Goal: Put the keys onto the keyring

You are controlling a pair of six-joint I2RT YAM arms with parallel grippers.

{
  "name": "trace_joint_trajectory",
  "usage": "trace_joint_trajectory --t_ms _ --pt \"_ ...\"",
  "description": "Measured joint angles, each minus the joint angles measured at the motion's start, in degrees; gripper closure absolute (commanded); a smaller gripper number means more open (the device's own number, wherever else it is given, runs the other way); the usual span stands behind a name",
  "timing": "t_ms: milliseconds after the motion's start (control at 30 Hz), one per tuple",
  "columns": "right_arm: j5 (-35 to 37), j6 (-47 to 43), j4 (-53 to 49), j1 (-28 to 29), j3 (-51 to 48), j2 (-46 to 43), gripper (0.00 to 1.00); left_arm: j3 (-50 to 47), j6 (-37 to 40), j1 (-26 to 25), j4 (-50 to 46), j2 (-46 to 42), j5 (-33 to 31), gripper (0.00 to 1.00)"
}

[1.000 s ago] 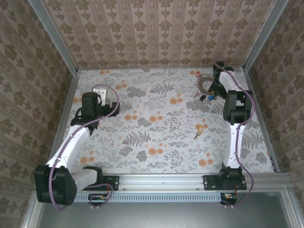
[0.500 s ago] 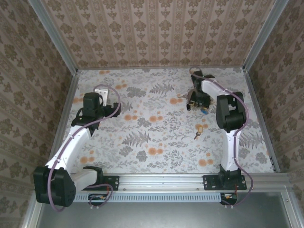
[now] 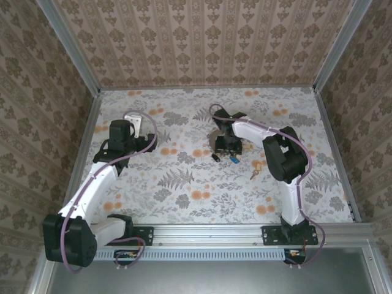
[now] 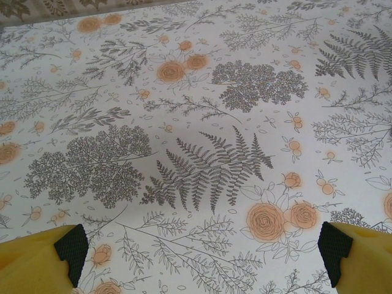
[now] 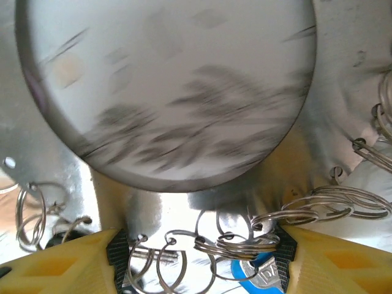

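My right gripper [image 3: 224, 144] hangs over the middle of the table, shut on the keyring [image 3: 214, 139]. In the right wrist view the keyring [image 5: 55, 165] is a big flat grey ring with a pale open centre. Its lower rim sits between my right gripper's [image 5: 199, 260] yellow fingers [image 5: 67, 266]. Small wire rings [image 5: 288, 214] hang from holes in that rim, and one carries a blue-headed key [image 5: 256, 274]. That blue key [image 3: 234, 158] dangles below the gripper. A loose tan-headed key [image 3: 256, 168] lies on the table to the right. My left gripper [image 3: 125, 124] stands open at the far left with nothing between its fingers [image 4: 70, 248].
The floral tablecloth [image 3: 184, 184] covers the table, with patterned walls [image 3: 196, 43] on three sides. A metal rail [image 3: 208, 233] runs along the near edge by the arm bases. The left wrist view looks down on bare cloth [image 4: 202, 165].
My right gripper has swung from the far right corner to the table's middle, carrying the keyring and its hanging keys. The left arm has barely moved.
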Motion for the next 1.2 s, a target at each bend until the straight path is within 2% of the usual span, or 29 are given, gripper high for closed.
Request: trace_joint_trajectory --t_ms 200,300,500,633,800,933,1000,1200 --pt "-4.13 -2.97 0.52 8.28 6.82 3.87 0.35 0.00 0.17 -0.74 -0.02 0.02 -0.81 0.00" --pt "-6.19 -5.97 0.61 11.72 9.29 5.07 0.32 0.00 0.44 -1.44 -0.02 0.02 -1.14 0.00" --pt "-14.99 -10.67 1.66 15.10 8.79 3.15 0.27 0.00 1.60 -1.75 -0.02 0.26 -0.74 0.00" --pt "-16.13 -13.77 4.04 13.05 2.82 -5.07 0.27 -0.04 3.28 -1.81 0.26 0.28 2.84 0.00" --pt "-14.62 -16.17 7.76 3.85 -4.07 -16.11 0.35 -1.90 5.40 -2.25 2.82 -0.70 8.90 0.00" --pt "-14.40 -16.52 10.03 -1.51 -5.14 -15.10 0.39 -2.40 6.56 -2.95 3.76 -1.09 11.69 0.00" --pt "-14.43 -16.94 10.08 -1.73 -5.86 -13.49 0.42 -2.40 7.04 -3.15 3.91 -1.09 12.96 0.00" --pt "-14.91 -18.05 11.06 -3.41 -4.50 -6.95 0.58 -2.40 7.74 -4.46 3.96 -1.03 15.56 0.00"
